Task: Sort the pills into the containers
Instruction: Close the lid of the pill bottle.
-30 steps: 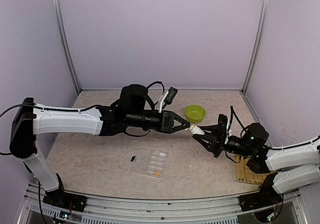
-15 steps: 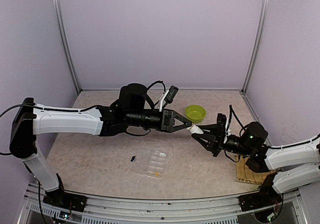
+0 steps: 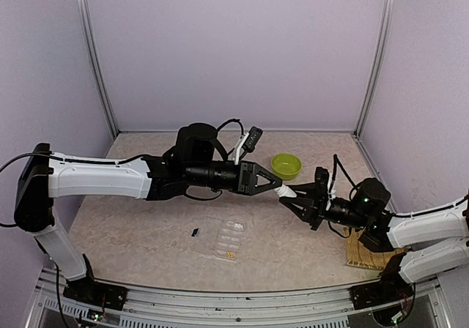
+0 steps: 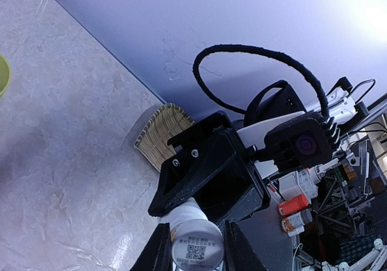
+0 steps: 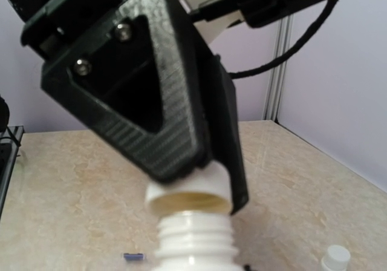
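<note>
Only print worth a mention: a QR code on a round grey sticker (image 4: 196,248), seen end-on from the left wrist, squeezed between that gripper's own fingers (image 4: 239,248). Couple of tiny lines above the code, way too small to read.

Pills next, just specks from the top view. One dark clasp on the edge of the open lid, just left of the pill box (image 3: 226,234). A few yellowish-orange pills (image 3: 230,254) inside the compartment (image 3: 233,251) at the box's near end. Clear, flat, rectangular box, lying around the middle of the worktop, a bit nearer the near edge. Lid open. Small oblong blue clasp in the right wrist view too.

Both grippers up in the air over the middle of the worktop, beyond the box, tips nearly meeting. Left gripper (image 3: 274,186) clamped on a white cap (image 5: 188,195), black fingers (image 5: 151,107) pinching it from both sides. Right gripper (image 3: 297,198) clenched round the white bottle (image 5: 195,241), neck pointing at the left gripper. Threaded neck bare in the right wrist view, cap right at its end, tilted, hollow underside showing. Can't tell touching or just apart.

Lime-green bowl (image 3: 286,165) toward the far edge, right of centre, behind the grippers. Woven mat (image 3: 357,251) at the right edge, under the right arm.
</note>
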Motion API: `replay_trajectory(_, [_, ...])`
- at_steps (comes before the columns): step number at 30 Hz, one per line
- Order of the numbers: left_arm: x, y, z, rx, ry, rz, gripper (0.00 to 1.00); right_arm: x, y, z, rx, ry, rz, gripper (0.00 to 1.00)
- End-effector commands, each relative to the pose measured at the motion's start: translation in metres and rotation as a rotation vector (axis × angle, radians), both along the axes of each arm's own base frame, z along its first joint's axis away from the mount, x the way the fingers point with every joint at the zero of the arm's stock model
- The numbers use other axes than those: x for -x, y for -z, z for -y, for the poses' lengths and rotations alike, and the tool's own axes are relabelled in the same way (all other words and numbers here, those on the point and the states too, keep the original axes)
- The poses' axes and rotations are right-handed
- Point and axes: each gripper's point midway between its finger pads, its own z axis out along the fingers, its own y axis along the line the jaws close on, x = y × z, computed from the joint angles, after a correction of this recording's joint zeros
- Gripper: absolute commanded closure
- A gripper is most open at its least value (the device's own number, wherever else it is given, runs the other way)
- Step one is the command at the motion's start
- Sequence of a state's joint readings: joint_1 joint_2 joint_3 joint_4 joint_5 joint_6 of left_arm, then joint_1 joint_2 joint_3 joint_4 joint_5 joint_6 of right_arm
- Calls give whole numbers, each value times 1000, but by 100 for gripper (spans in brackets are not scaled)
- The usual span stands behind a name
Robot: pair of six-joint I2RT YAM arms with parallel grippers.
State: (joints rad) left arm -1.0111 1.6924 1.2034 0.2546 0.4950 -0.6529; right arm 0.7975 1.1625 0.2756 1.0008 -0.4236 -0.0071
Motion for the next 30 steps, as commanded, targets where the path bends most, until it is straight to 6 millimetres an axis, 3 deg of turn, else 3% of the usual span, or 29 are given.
replay_trajectory(1, [-2,-1,4,-22,-17,43,75,2,-17,-5,-30,-15,36,86])
replay_trajectory(15, [-5,7,2,-77,-32,81,75,3,-17,-3,-27,-8,40,86])
replay_trajectory(30, [7,2,9,-10,48,37,75,10,-14,-9,-28,-65,32,86])
